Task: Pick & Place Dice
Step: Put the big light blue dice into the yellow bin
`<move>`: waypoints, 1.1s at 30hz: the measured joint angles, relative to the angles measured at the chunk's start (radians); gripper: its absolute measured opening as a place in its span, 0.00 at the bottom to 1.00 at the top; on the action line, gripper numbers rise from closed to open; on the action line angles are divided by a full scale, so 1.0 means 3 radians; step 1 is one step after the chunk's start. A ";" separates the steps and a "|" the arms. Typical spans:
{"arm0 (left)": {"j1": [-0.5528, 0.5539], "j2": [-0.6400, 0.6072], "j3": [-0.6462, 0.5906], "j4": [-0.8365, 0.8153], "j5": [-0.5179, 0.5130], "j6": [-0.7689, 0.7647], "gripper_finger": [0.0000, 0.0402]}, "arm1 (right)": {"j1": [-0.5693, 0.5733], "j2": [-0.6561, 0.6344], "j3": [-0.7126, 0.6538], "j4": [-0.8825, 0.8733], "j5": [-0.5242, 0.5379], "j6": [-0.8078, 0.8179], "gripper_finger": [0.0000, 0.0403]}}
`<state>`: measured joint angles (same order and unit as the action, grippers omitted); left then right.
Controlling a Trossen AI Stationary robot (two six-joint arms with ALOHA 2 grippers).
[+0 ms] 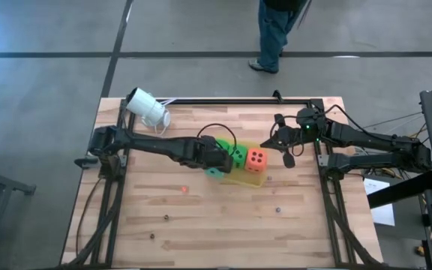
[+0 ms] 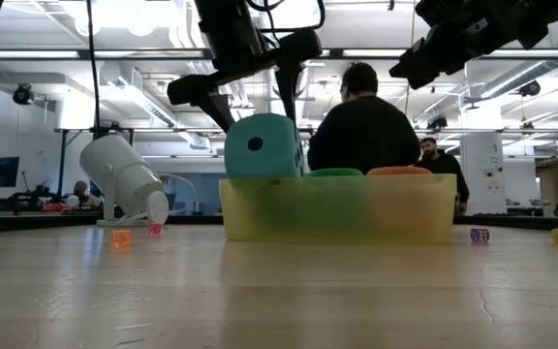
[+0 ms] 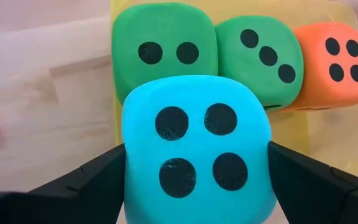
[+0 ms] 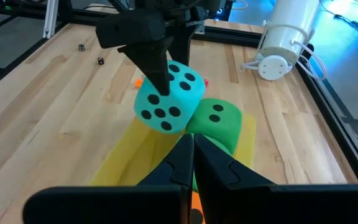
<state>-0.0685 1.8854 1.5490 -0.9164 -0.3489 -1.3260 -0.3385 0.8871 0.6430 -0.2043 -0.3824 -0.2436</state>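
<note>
Holding the teal die (image 3: 196,144) between its two wide-spread fingers (image 3: 92,180), the left gripper (image 1: 217,159) sits at the centre of the high view, just above the left end of the yellow tray (image 2: 337,211). In the low view the die hangs at the tray's rim, and whether its underside touches the wall cannot be told. Two green dice (image 3: 164,51) and the orange-red die (image 3: 331,62) already lie side by side in the tray, upper part of the left wrist view. Judging by the rounded corners and matte skin, the dice look soft, light and grippy rather than slippery; flat opposite faces seem the best place to pinch, as the fingers do here. The right gripper (image 1: 286,155), fingers pressed together and empty, waits right of the tray. Low down, the tray wall blurs all but the tops of the seated dice, which show through it.
</note>
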 joint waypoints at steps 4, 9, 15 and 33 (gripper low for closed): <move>-0.0027 0.0002 -0.0001 -0.0004 -0.0141 0.0072 0.85 | 0.0001 0.0000 0.0000 0.0000 0.0000 0.0000 0.02; -0.0046 0.0034 -0.0002 0.0013 -0.0223 0.0109 0.85 | 0.0001 0.0000 0.0000 0.0000 0.0000 0.0000 0.02; -0.0047 0.0079 -0.0026 0.0047 -0.0264 0.0147 0.85 | 0.0000 0.0000 0.0000 0.0000 0.0000 0.0000 0.02; -0.0131 0.0039 -0.0041 0.0096 -0.0700 0.0508 0.85 | 0.0000 0.0000 0.0001 0.0000 0.0000 0.0000 0.02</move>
<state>-0.1078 1.8973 1.5368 -0.8875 -0.5588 -1.1736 -0.3386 0.8871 0.6434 -0.2043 -0.3824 -0.2436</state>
